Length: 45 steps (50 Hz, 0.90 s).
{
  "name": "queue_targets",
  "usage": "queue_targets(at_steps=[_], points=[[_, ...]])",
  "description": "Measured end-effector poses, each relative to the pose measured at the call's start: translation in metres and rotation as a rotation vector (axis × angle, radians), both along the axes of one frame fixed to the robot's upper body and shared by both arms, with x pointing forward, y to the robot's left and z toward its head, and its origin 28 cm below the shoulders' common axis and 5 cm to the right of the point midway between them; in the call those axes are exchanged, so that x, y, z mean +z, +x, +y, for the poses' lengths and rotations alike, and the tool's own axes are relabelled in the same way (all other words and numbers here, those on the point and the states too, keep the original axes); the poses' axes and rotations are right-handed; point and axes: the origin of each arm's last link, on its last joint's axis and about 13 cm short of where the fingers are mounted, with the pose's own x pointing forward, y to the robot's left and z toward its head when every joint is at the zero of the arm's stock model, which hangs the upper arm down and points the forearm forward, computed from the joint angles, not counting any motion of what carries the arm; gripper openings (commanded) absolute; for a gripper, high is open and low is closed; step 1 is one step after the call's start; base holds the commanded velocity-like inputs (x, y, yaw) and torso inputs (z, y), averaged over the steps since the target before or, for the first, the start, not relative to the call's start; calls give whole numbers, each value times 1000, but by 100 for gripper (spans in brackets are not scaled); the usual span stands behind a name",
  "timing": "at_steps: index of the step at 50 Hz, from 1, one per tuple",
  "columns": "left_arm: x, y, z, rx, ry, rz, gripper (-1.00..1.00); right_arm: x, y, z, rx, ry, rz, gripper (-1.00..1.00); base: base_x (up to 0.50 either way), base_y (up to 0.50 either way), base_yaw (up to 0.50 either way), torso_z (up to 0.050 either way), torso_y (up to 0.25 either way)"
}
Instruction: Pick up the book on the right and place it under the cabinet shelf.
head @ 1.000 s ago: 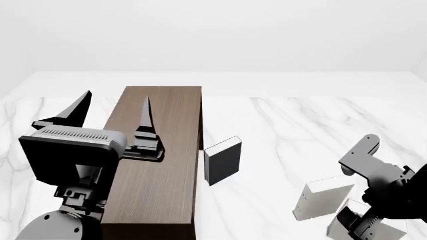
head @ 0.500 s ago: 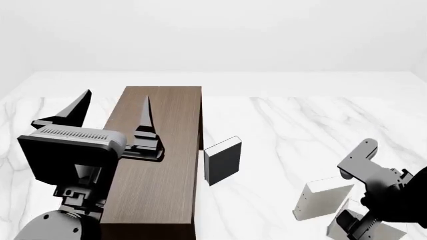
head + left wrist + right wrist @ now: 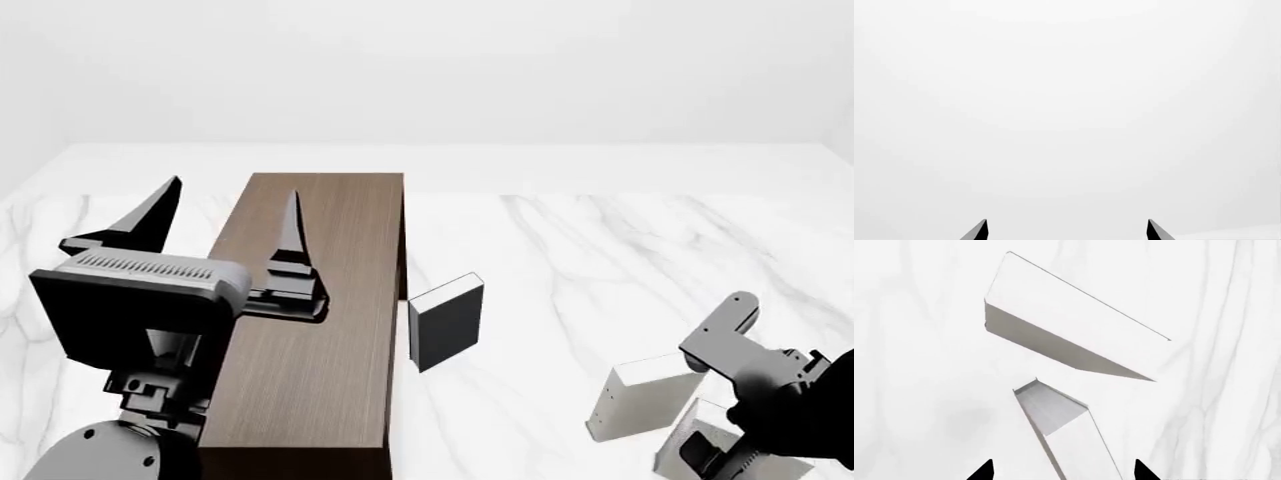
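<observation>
The book [image 3: 671,445] is a thin plain white one standing at the near right of the table, partly hidden by my right gripper [image 3: 707,456]. In the right wrist view the book [image 3: 1071,442] lies between the two dark fingertips [image 3: 985,471]. My right gripper [image 3: 1063,471] is open, its jaws apart on either side of the book and not touching it. The cabinet shelf [image 3: 320,330] is a long dark brown wooden box at the left. My left gripper [image 3: 227,195] hangs open above it, and in its own view the left gripper [image 3: 1066,230] holds nothing.
A thicker white book [image 3: 641,398] with small dots on its side stands just left of the thin one, and it shows again as the thicker white book [image 3: 1061,320] beyond the fingertips. A dark grey book [image 3: 447,320] stands upright beside the cabinet's right side. The marble table [image 3: 601,250] stretches away behind.
My right arm has sunk lower and a little to the right over the thin white book. The left arm has barely shifted, and the books and cabinet stay put.
</observation>
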Motion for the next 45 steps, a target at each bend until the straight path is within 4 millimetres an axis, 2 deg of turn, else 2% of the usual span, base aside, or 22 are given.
queue_targets(at_steps=[45], points=[[-1,0,-1,-4,6,0,100,-30,0,-7,-24,-24,-27,100,0,0,0,0,0]])
